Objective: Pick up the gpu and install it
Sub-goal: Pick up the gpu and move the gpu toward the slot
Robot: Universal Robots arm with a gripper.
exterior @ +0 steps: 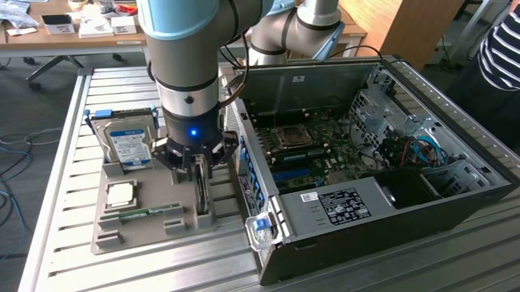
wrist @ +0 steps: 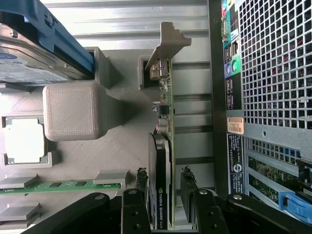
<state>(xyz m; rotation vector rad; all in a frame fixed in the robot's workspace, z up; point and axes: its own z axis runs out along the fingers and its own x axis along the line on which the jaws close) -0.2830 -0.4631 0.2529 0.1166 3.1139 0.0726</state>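
The gpu [wrist: 165, 112] is a thin dark green card with a pale metal end bracket. It stands on edge in a slot of the grey holder [wrist: 122, 146], beside the computer case. My gripper [wrist: 165, 183] is lowered over the card's black cooler end, with one finger [wrist: 140, 178] on each side and a small gap showing on the case side. In the exterior view the gripper [exterior: 199, 173] hangs straight down over the gpu [exterior: 201, 193], open around it. The card still sits in its slot.
The grey holder [exterior: 114, 234] also carries a silver hard drive [exterior: 128, 143] with a blue label, a CPU [exterior: 120, 194] and a RAM stick [exterior: 146, 213]. The open computer case [exterior: 455, 182] lies close on the exterior view's right. A person's striped sleeve [exterior: 500, 48] is at the far right.
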